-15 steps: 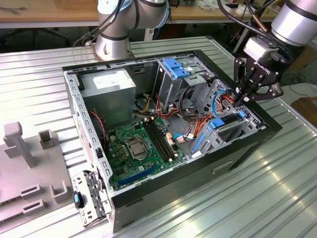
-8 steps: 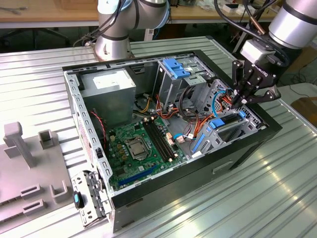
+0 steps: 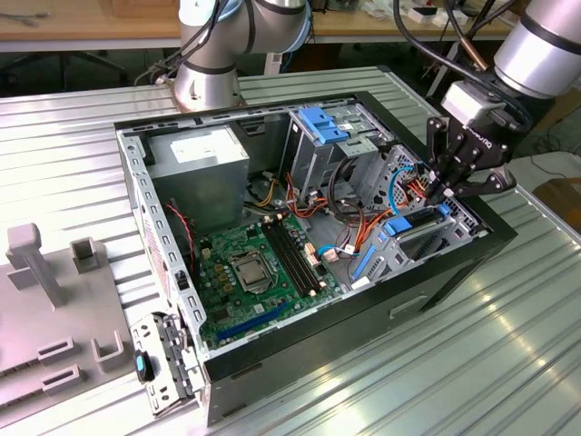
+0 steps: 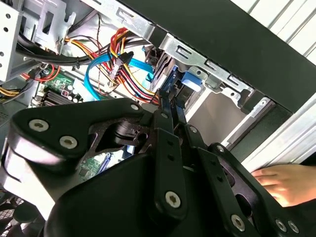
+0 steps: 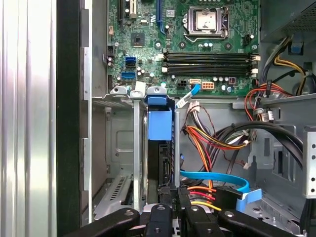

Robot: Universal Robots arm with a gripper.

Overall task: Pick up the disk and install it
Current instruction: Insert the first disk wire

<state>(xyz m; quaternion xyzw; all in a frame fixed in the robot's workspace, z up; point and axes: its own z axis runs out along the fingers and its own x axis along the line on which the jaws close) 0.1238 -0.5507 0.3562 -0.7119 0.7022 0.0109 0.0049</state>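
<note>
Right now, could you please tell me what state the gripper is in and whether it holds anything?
Gripper: shut on the disk, which stands on edge in its bay inside the computer case.

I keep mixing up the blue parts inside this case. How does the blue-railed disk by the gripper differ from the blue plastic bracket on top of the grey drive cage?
The grey-metal disk with blue carrier rails stands on edge, down in a bay near the case's front wall; the blue plastic bracket lies flat on top of the grey drive cage. The gripper sits right at the disk, while the bracket stands apart from it. The rails and the bracket are bright blue plastic.
</note>
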